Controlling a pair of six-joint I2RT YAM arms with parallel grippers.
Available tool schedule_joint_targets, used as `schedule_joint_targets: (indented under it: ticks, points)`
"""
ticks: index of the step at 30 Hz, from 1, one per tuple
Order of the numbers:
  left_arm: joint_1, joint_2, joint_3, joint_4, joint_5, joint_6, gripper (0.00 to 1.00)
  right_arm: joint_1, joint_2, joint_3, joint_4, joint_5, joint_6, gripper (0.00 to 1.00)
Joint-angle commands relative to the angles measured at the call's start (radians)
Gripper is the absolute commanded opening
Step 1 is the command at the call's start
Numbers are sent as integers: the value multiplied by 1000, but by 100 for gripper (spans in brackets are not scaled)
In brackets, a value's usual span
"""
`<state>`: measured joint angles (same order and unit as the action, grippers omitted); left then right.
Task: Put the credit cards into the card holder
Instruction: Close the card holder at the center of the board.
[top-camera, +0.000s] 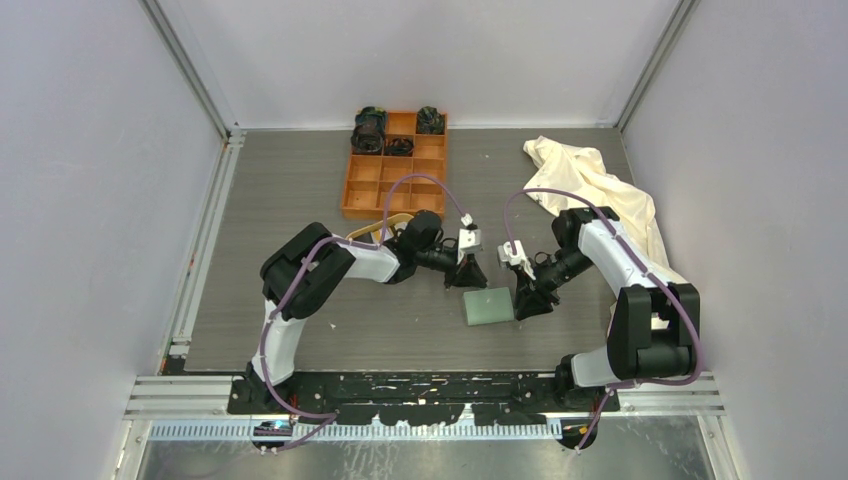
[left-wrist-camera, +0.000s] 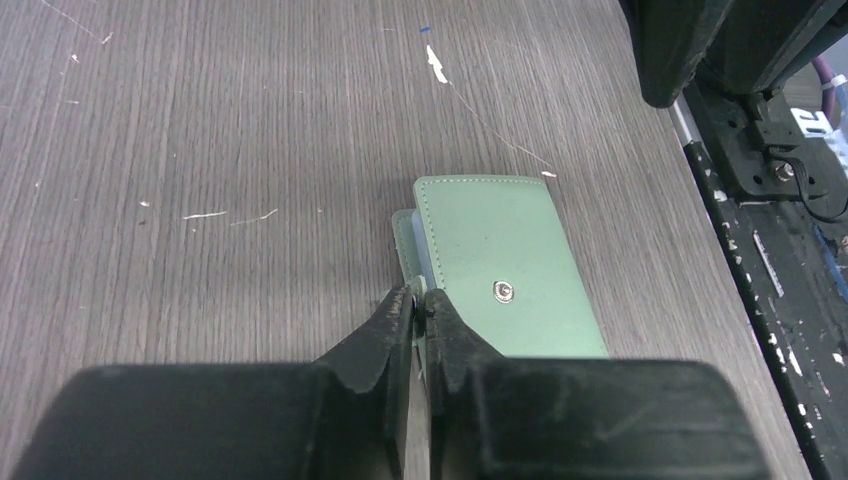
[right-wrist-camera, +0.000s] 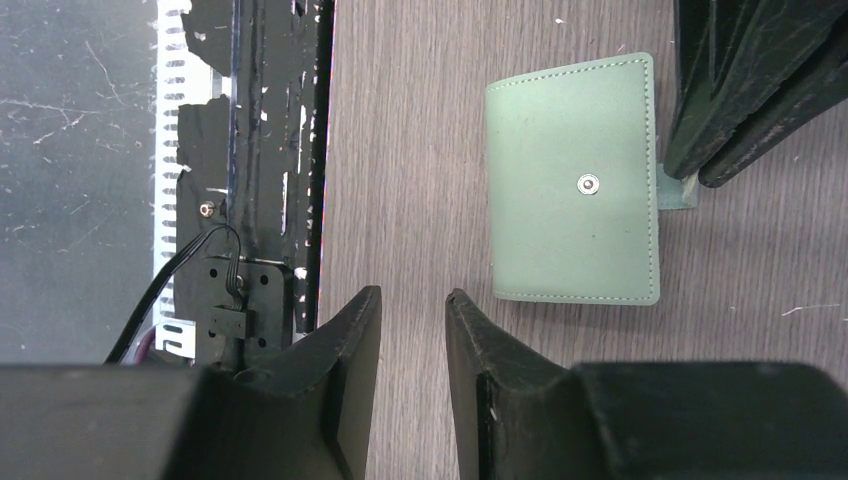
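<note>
Evidently the job sits at the folded card holder (top-camera: 488, 306), which lies flat and closed on the counter (left-wrist-camera: 200, 120), near its front edge, between the two arms. The left gripper (left-wrist-camera: 420, 302) is clenched on the holder's thin projecting edge by the strap tab (right-wrist-camera: 680, 192). The right gripper (right-wrist-camera: 412, 298) hovers just beside the holder with its fingers parted and nothing between them.

No loose credit cards show in any view. A pale-blue sliver (left-wrist-camera: 421, 255) peeks between the flaps, and I cannot tell whether it is a card or pocket lining.

The holder looks light and soft, so it will likely slide or flex under a one-sided pull. A pinch at the stitched edge seems the surest hold, with the other gripper steadying the cover near the snap stud (right-wrist-camera: 588, 183). Any cards would be stiff, thin and slippery, hard to lift off a flat counter.
</note>
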<state>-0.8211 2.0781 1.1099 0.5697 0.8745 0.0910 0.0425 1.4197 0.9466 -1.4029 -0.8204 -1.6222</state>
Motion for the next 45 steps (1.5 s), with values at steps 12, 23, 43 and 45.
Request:
schedule_joint_targets:
  ticks: [12,23,43,45]
  points:
    - [-7,-123,-25,-60,-282,-244,0,-4,12,15,-21,-51,-35,36]
    - [-9,-225,-168,-80,-511,-496,0,6,-132,-260,439,12,-90,56]
    - [-14,-214,-154,19,-376,-692,0,170,-132,-243,576,119,-188,100]
    - [-18,-204,-157,41,-363,-715,0,198,-131,-265,633,147,-151,99]
